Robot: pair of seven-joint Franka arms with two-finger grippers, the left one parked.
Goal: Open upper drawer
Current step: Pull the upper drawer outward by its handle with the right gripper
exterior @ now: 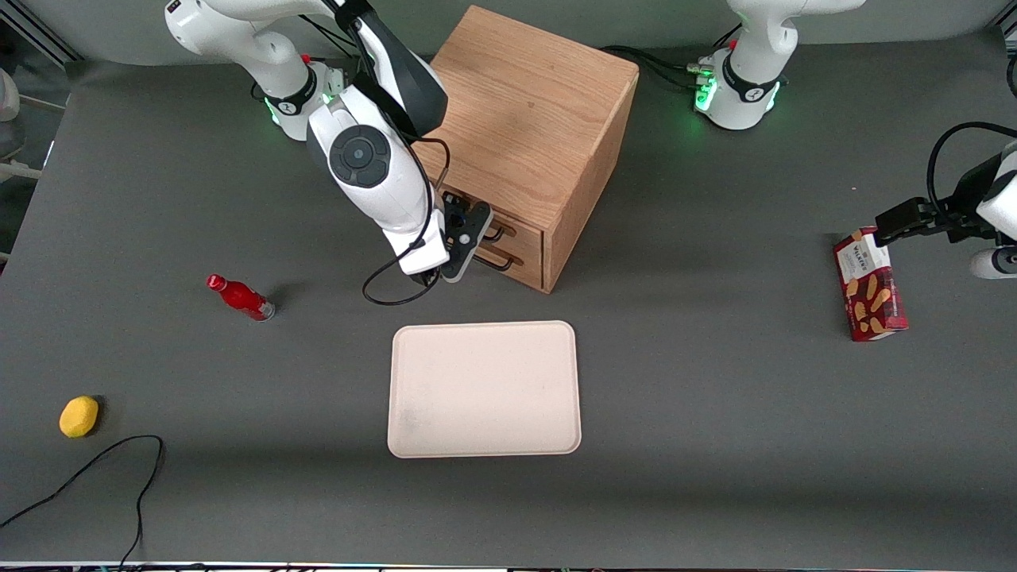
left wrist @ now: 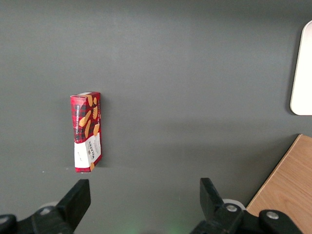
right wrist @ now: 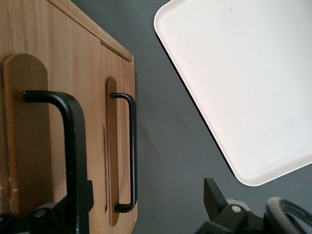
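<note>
A pale tray (exterior: pixel 484 388) is lying flat on the grey table (exterior: pixel 715 445), at six o'clock from the open gripper (exterior: pixel 470 241) hanging in front of the wooden cabinet (exterior: pixel 528 119). Taking the tray as the clock's centre, a red bottle (exterior: pixel 240 297) is standing upright at ten o'clock, a yellow lemon (exterior: pixel 79 416) is sitting at nine, and a red biscuit box (exterior: pixel 870 284) is resting at three. A black cable (exterior: pixel 119 469) is trailing at five o'clock from the lemon.
</note>
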